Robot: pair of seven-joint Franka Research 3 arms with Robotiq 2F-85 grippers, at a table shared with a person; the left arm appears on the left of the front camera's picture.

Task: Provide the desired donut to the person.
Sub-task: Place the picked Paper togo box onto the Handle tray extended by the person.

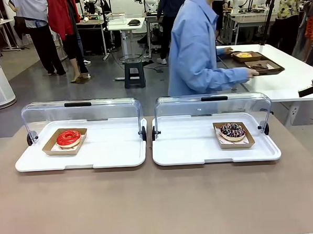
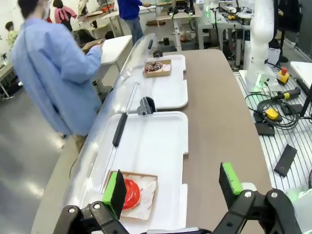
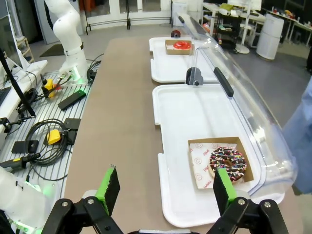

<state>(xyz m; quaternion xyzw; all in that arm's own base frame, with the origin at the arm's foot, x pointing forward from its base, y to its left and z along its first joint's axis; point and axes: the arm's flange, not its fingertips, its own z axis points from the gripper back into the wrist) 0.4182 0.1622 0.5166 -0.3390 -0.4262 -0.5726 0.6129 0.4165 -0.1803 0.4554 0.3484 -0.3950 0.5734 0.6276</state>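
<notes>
Table: a broad brown top that spans the front view, bare along my near edge.
Person: in a light blue shirt at the far side, turned side-on to me, reaching toward brown trays on a white table behind mine.
Left tray: white, on my left half of the table, its clear domed lid tipped up and back on its hinges.
Right tray: white, just beside the left tray with a narrow gap between, its clear lid also raised.
Red donut: glazed, on a brown cardboard square toward the left end of the left tray; in my left wrist view it lies just past my left-hand green pad.
Chocolate donut: dark with coloured sprinkles, on its own cardboard square toward the right end of the right tray; in my right wrist view it sits right by one green pad.
My left gripper: jaws spread wide, nothing between them, touching nothing, above the near end of the left tray.
My right gripper: jaws equally wide apart, empty, above the near end of the right tray and the table edge beside it.
</notes>
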